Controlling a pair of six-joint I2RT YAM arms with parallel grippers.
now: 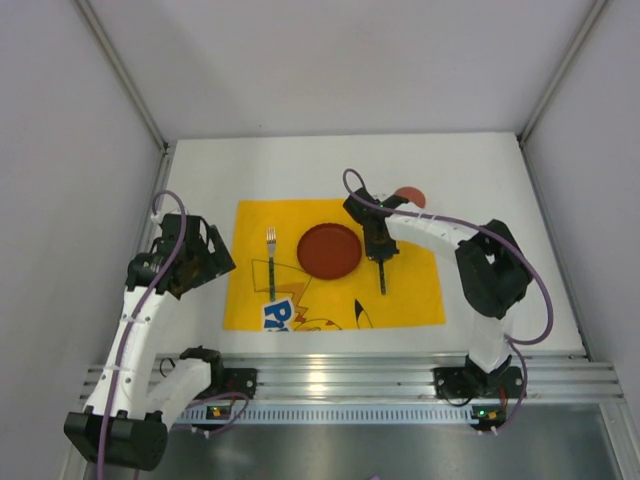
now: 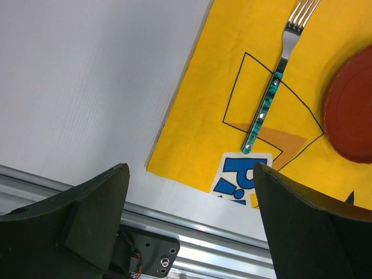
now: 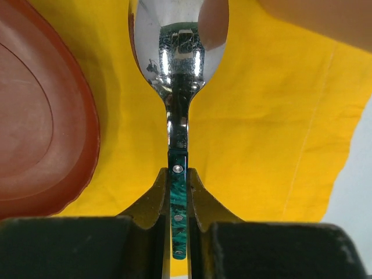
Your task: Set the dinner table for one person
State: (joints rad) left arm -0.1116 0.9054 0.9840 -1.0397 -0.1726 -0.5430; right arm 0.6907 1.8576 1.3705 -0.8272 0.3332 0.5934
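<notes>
Nearest the lens, the right gripper is pinched tight on the green handle of a spoon, low over the yellow placemat at 3 o'clock of the red plate, while the left gripper hangs spread wide and empty beside the mat's 9 o'clock edge. Plate and fork, at its 9 o'clock, look set, so I judge the job nearly done, only releasing the spoon remaining. Everything sits on the white dinner table, rail at 6 o'clock; the mat's only legible print is a blue "P", rest cropped.
</notes>
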